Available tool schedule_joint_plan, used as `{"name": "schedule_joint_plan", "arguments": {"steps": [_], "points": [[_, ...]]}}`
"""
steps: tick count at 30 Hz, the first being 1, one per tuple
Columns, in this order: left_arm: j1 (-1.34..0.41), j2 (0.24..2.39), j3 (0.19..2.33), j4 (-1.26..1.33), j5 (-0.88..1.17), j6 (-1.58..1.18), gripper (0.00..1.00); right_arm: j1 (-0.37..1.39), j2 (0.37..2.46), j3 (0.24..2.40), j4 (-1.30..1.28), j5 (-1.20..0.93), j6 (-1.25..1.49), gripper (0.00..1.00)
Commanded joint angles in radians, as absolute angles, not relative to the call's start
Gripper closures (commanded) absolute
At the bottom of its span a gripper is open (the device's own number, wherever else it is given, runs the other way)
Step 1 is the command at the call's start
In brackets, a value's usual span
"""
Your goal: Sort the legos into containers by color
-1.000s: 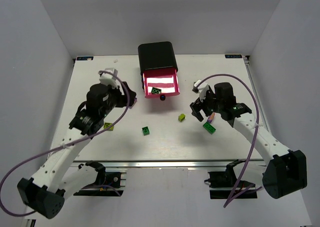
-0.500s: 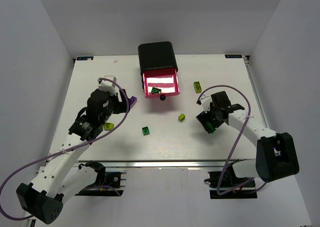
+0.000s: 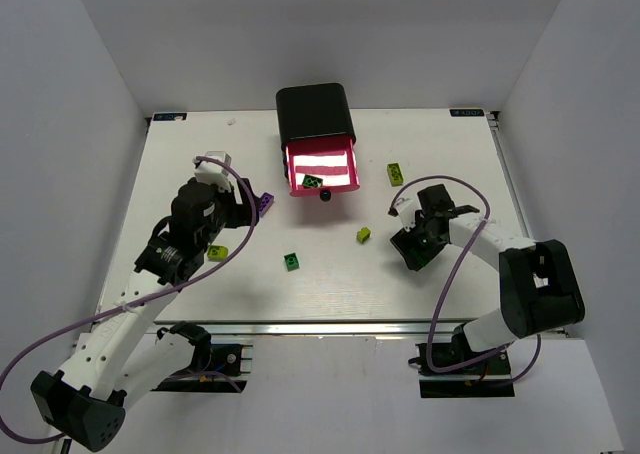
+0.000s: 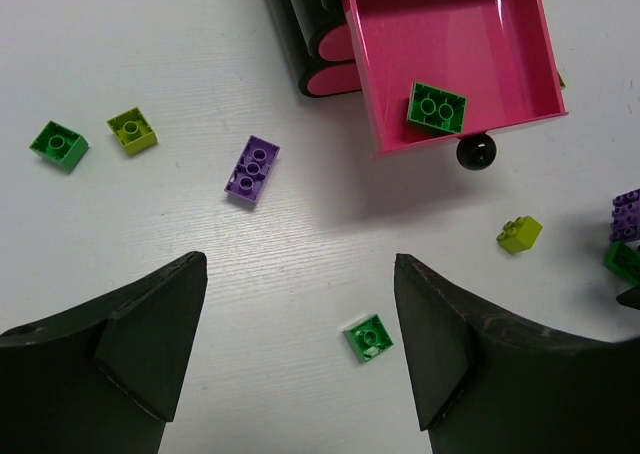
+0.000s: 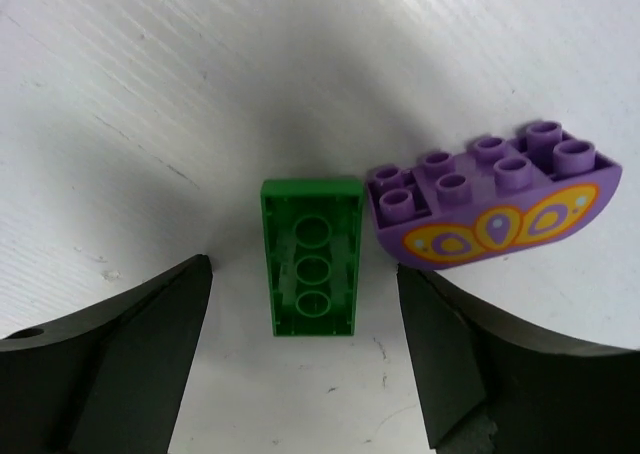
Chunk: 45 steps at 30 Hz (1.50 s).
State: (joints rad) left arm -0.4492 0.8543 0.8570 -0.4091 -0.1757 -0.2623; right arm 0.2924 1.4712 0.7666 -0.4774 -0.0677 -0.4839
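In the right wrist view my right gripper (image 5: pixel 303 274) is open, low over the table, its fingers either side of an upside-down dark green lego (image 5: pixel 311 272). A purple curved lego (image 5: pixel 490 206) lies just right of it. From above, the right gripper (image 3: pixel 413 246) is right of centre. My left gripper (image 4: pixel 298 274) is open and held high, with a small green lego (image 4: pixel 368 338) on the table below its jaws. The top pink drawer (image 3: pixel 322 164) of the black cabinet (image 3: pixel 312 109) is pulled out. It holds one dark green lego (image 4: pixel 436 107).
Loose on the table are a purple brick (image 4: pixel 252 169), a lime brick (image 4: pixel 132 130), a green brick (image 4: pixel 58 144) and a small lime brick (image 4: pixel 519 234). Another lime brick (image 3: pixel 396 173) lies right of the drawer. The drawer's black knob (image 3: pixel 324 196) juts forward.
My right arm has dropped to the table and brought its open jaws round the dark green lego. The left gripper has opened wider and shifted slightly.
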Motion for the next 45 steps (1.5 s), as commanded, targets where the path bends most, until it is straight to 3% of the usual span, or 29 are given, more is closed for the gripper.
{"name": "schedule_joint_plan", "arguments": {"steps": [1, 4, 5, 8, 11, 14, 17, 22, 27, 34, 37, 40, 43, 45], "points": [[-0.456, 0.842, 0.848, -0.402, -0.167, -0.253, 0.15, 0.276, 1.519, 0.773, -0.431, -0.086, -0.520, 0.21], [-0.456, 0.844, 0.848, -0.400, -0.166, -0.253, 0.15, 0.268, 1.537, 0.781, -0.449, -0.124, -0.537, 0.35], [-0.456, 0.844, 0.847, -0.400, -0.166, -0.253, 0.15, 0.264, 1.542, 0.784, -0.456, -0.135, -0.540, 0.47], [-0.456, 0.844, 0.845, -0.400, -0.167, -0.253, 0.15, 0.265, 1.545, 0.784, -0.485, -0.166, -0.557, 0.68], [-0.456, 0.845, 0.844, -0.397, -0.172, -0.253, 0.15, 0.264, 1.520, 0.785, -0.529, -0.204, -0.590, 0.84], [-0.456, 0.850, 0.842, -0.399, -0.173, -0.255, 0.15, 0.273, 1.465, 0.817, -0.639, -0.317, -0.653, 0.96], [-0.446, 0.859, 0.842, -0.397, -0.175, -0.255, 0.15, 0.288, 1.396, 0.874, -0.719, -0.454, -0.702, 0.99], [-0.446, 0.882, 0.838, -0.403, -0.210, -0.255, 0.15, 0.343, 1.373, 1.135, -0.828, -0.574, -0.721, 1.00], [-0.446, 0.919, 0.830, -0.410, -0.274, -0.253, 0.15, 0.405, 1.452, 1.382, -0.781, -0.559, -0.677, 0.98], [-0.446, 0.980, 0.824, -0.416, -0.307, -0.250, 0.14, 0.495, 1.748, 1.715, -0.609, -0.397, -0.582, 0.88], [-0.446, 0.994, 0.815, -0.391, -0.193, -0.226, 0.12, 0.518, 1.862, 1.810, -0.580, -0.347, -0.566, 0.84], [-0.456, 1.005, 0.801, -0.353, -0.033, -0.238, 0.10, 0.529, 1.969, 1.913, -0.574, -0.319, -0.545, 0.77], [-0.456, 1.023, 0.792, -0.337, 0.105, -0.299, 0.10, 0.535, 2.058, 2.032, -0.612, -0.275, -0.538, 0.51], [-0.465, 1.051, 0.775, -0.336, 0.162, -0.334, 0.12, 0.538, 2.082, 2.075, -0.630, -0.270, -0.531, 0.44]]}}
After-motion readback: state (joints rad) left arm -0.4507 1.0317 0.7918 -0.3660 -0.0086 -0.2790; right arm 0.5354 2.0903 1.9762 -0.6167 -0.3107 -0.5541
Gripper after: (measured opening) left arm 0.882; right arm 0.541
